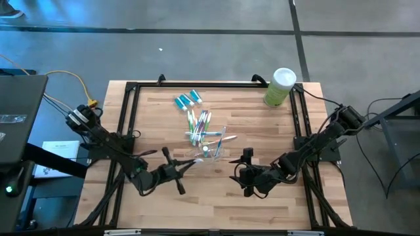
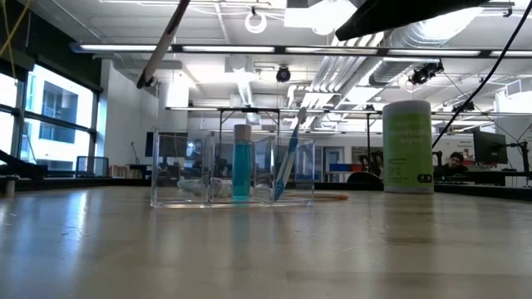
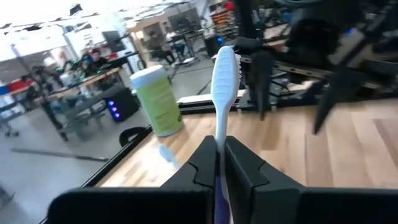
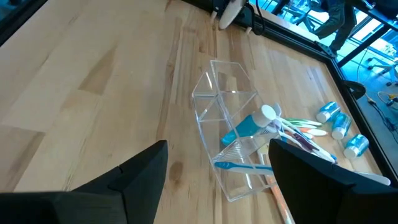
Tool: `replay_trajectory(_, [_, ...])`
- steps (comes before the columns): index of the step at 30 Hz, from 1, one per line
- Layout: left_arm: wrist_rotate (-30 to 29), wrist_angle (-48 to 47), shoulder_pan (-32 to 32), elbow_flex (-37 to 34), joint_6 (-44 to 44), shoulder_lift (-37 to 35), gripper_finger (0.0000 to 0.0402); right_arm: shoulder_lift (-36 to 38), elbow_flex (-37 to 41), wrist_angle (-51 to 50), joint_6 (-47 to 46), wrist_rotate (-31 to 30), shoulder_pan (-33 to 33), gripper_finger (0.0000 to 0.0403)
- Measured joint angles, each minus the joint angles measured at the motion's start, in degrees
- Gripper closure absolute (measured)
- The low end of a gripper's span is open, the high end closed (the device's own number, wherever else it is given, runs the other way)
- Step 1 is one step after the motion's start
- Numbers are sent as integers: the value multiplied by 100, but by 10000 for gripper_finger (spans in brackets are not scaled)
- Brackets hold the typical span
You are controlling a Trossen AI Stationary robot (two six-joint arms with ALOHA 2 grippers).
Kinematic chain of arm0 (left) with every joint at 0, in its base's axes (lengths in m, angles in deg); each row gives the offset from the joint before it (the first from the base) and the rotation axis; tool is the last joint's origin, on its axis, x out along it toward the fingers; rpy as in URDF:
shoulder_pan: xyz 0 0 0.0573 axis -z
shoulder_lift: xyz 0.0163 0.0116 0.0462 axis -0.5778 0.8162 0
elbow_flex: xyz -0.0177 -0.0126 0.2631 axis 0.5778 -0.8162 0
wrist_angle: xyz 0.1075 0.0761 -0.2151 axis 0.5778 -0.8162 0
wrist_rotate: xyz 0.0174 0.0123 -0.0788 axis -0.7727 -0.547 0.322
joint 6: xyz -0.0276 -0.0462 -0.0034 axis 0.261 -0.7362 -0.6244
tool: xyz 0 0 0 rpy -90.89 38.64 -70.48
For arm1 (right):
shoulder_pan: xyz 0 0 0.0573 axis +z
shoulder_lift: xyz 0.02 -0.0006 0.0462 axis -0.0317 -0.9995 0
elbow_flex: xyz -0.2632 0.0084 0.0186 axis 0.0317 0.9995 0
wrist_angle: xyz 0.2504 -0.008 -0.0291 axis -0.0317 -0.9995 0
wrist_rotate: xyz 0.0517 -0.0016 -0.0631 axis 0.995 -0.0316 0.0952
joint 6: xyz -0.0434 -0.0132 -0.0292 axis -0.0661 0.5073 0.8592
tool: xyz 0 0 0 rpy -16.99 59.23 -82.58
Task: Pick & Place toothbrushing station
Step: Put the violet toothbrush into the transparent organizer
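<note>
Left end effector (image 3: 219, 163) is clamping a white toothbrush (image 3: 222, 81) between its two dark fingers, the brush head sticking up past the fingertips — in the high view this end effector (image 1: 186, 165) is raised well above the near-left part of the wooden counter (image 1: 157, 203), just beside the clear plastic organizer (image 1: 209, 152). Right end effector (image 4: 217, 168) is standing with its fingers spread wide and gripping nothing; from above it (image 1: 241, 172) is showing near the front of the counter, to the right of the organizer and pointing toward it. In the right wrist view the clear organizer (image 4: 227, 127) is lying directly ahead between the spread fingers, its compartments holding a teal toothpaste tube (image 4: 247, 124) with a white cap and a blue-handled toothbrush (image 4: 239, 166). A loose bunch of multicoloured toothbrushes (image 1: 201, 123) is lying on the counter just behind the organizer, and several more small teal-and-white tubes (image 1: 186, 99) are resting farther back, near the rear edge. In the low view the organizer (image 2: 233, 170) is standing on the counter with the teal tube (image 2: 241, 170) upright inside it and a blue toothbrush (image 2: 287, 166) leaning in the next compartment. A light-green canister (image 1: 280, 86) with a white lid is standing at the far right corner — well apart from both arms.
</note>
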Motion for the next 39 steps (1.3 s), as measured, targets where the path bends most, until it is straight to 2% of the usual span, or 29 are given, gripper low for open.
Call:
replay_trajectory(5, [-20, 215, -71, 0, 342, -47, 394, 0, 0, 0, 4, 0, 0, 130])
replay_trajectory(9, [224, 1134, -145, 4, 876, -55, 397, 0, -1, 1, 9, -2, 0, 130])
replay_trajectory(13, [730, 2290, -153, 4, 1969, -74, 397, 0, 1, 2, 9, -2, 0, 130])
replay_trajectory(14, [659, 2605, -150, 7, 2308, -77, 397, 0, 0, 2, 8, -2, 0, 130])
replay_trajectory(18, [-261, 3609, -28, -30, 3599, -79, 398, 0, 1, -5, -50, 1, 0, 130])
replay_trajectory(22, [-1019, 4464, 325, -338, 4864, -81, 398, 0, 1, -54, -60, 141, 0, 130])
replay_trajectory(24, [-1098, 4673, 499, -672, 5042, -281, 398, 0, 1, -48, -63, 141, 0, 130])
replay_trajectory(28, [-1091, 4681, 534, -1515, 4419, -1141, 398, 0, -1, -38, -66, 114, 0, 130])
replay_trajectory(30, [-825, 4682, 488, -2043, 3775, -1609, 398, 0, 0, -31, -66, 108, 0, 130])
replay_trajectory(32, [-154, 4682, 404, -2539, 2797, -2008, 398, 0, 1, -6, -66, 102, 0, 130])
replay_trajectory(34, [787, 4527, 217, -2995, 1701, -2274, 398, 0, 1, 39, -46, 101, -26, 130])
replay_trajectory(37, [2028, 4240, -287, -3399, 275, -2320, 398, 0, 0, 112, -39, 109, -108, 130])
replay_trajectory(39, [2562, 4062, -665, -3431, -359, -2172, 398, 0, -1, 121, -43, 116, -177, 130])
